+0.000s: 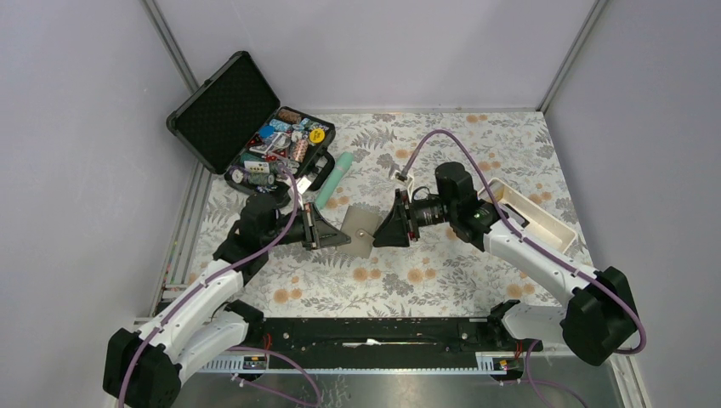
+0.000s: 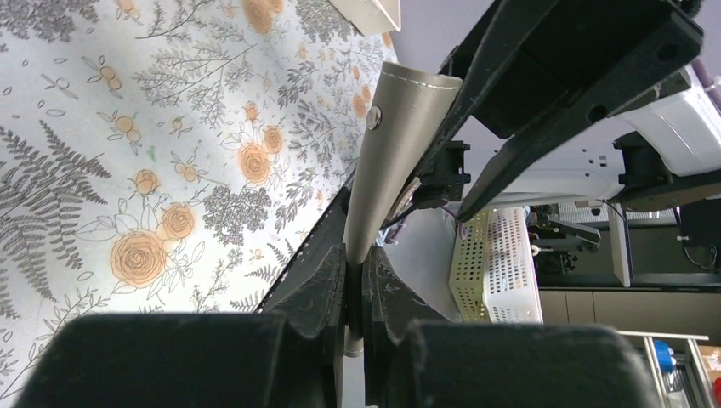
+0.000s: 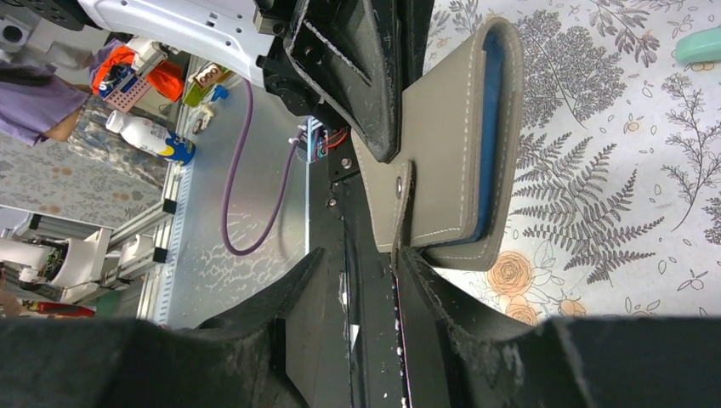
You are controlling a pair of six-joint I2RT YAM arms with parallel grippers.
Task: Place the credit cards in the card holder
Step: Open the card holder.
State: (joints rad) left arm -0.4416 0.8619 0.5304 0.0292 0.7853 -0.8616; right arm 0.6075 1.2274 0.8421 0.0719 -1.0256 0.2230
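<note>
1. Centrally, the grey card holder (image 1: 361,229) hangs between the two arms, raised off the floral worktop (image 1: 425,280) and held roughly flat.
2. The right wrist view looks into its fold: the edge of a blue credit card (image 3: 487,127) shows inside the pocket. No other card can be made out there.
3. A black hard case (image 1: 223,106) lies open at the far left of the worktop. Its tray is packed with small colourful items too small to name.
4. A mint-green tube (image 1: 333,181) lies on the worktop just beside the case, outside it.
5. A white oblong tray (image 1: 544,223) sits at the right, partly under the right arm. Its contents cannot be made out.
6. The left hand (image 2: 353,289) is clamped tight on one edge of the card holder, and the leather runs straight out from between its closed fingers (image 2: 319,289).
7. The right hand (image 3: 359,255) faces the opposite side of the holder with its jaws standing partly apart and a clear gap between them.
8. The holder's snap flap (image 3: 400,189) reaches down to the inner face of one right finger. Whether it touches that finger cannot be told, and the jaws are not pinching it.
</note>
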